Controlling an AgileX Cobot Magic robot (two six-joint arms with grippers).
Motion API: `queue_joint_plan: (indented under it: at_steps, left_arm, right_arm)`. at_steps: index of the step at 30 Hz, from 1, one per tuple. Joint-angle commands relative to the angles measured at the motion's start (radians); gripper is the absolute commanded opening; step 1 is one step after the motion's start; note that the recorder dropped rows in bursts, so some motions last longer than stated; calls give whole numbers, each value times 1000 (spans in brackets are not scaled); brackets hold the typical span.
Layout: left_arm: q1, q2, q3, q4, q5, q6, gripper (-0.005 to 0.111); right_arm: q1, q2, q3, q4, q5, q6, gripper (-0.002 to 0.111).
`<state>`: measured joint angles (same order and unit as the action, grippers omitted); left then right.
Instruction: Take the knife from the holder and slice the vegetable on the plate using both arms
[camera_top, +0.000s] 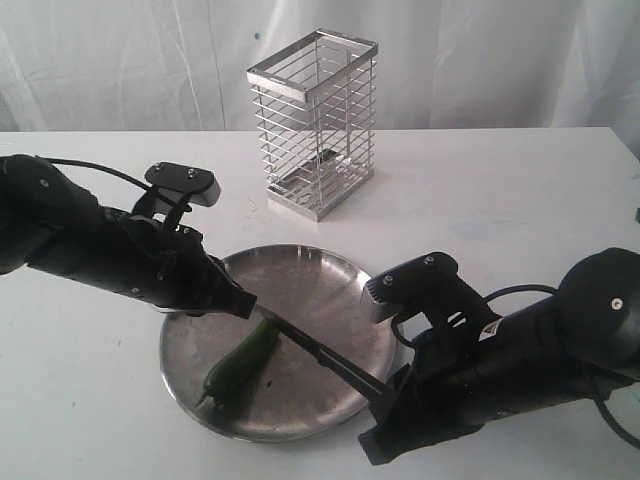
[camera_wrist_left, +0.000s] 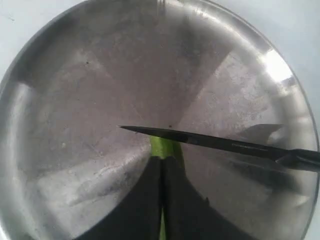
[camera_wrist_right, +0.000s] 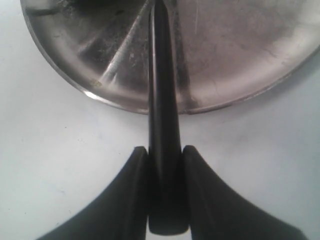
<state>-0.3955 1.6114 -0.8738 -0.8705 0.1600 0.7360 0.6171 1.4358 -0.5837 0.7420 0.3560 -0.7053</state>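
The dark green vegetable (camera_top: 240, 358) lies on the steel plate (camera_top: 300, 255). My left gripper (camera_top: 243, 308) is at its upper end. In the left wrist view the gripper (camera_wrist_left: 162, 159) has its fingers nearly together above the vegetable (camera_wrist_left: 165, 147), with green showing in the slit between them. The black knife (camera_top: 320, 352) reaches across the plate, and its blade (camera_wrist_left: 215, 142) lies over the vegetable just past the left fingertips. My right gripper (camera_top: 385, 395) is shut on the knife handle (camera_wrist_right: 162, 100) just off the plate's near rim (camera_wrist_right: 240, 50). The chrome wire holder (camera_top: 313, 120) stands behind the plate.
The plate sits on a white table (camera_top: 520, 200) against a white curtain backdrop. Both black arms lie low over the table, the left one (camera_top: 90, 240) beside the plate's left rim and the right one (camera_top: 540, 350) at the front right.
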Motion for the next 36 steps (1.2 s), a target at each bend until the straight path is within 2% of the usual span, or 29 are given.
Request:
queue_joint_plan:
  at_steps: [1, 5, 26, 36]
  left_arm:
    - [-37, 29, -37, -20, 6, 31, 6]
    - [-38, 47, -81, -20, 34, 31, 5]
    - [-38, 104, -118, -46, 85, 31, 5]
    - [-90, 124, -118, -41, 41, 53, 5]
  right_arm:
    - [0, 2, 3, -2, -1, -6, 0]
    - [0, 2, 3, -2, -1, -6, 0]
    - [0, 3, 3, -2, -3, -6, 0]
    - [0, 3, 3, -2, -3, -6, 0]
